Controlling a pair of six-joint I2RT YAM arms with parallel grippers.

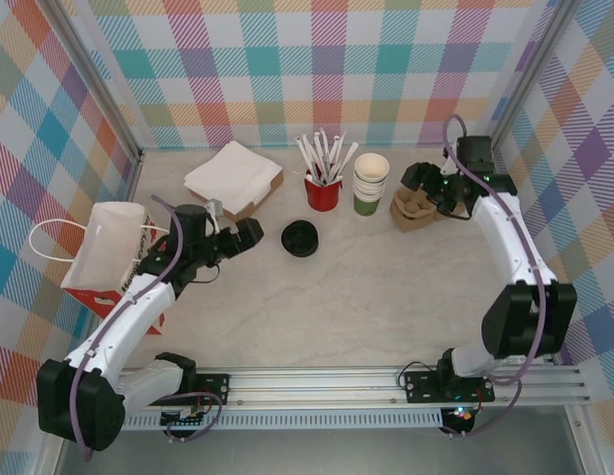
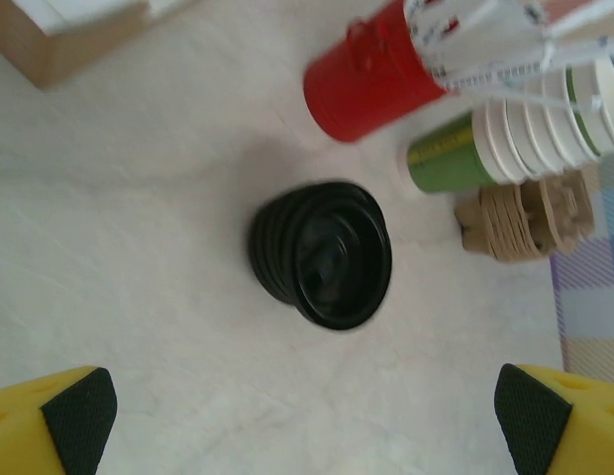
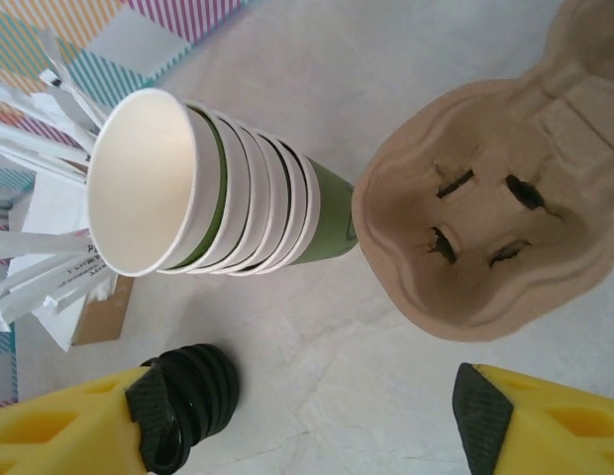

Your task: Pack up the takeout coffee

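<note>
The takeout coffee cups (image 1: 369,184) stand as a nested stack with green sides and white insides, at the back centre-right. No lid is on them. A stack of black lids (image 1: 299,238) sits mid-table. My left gripper (image 1: 244,236) is open just left of the lids, with bare table between its fingertips (image 2: 79,421); the lids (image 2: 322,254) lie ahead of it. My right gripper (image 1: 426,185) hovers open over the brown pulp carrier (image 1: 412,212). In the right wrist view the cup stack (image 3: 218,198) and carrier (image 3: 495,218) lie ahead, and nothing sits between the jaws of the right gripper (image 3: 322,421).
A red cup of white sticks (image 1: 323,190) stands left of the cup stack. A box of white napkins (image 1: 233,178) sits at the back left. A red-and-white paper bag (image 1: 109,259) lies at the left edge. Plaid walls enclose the table.
</note>
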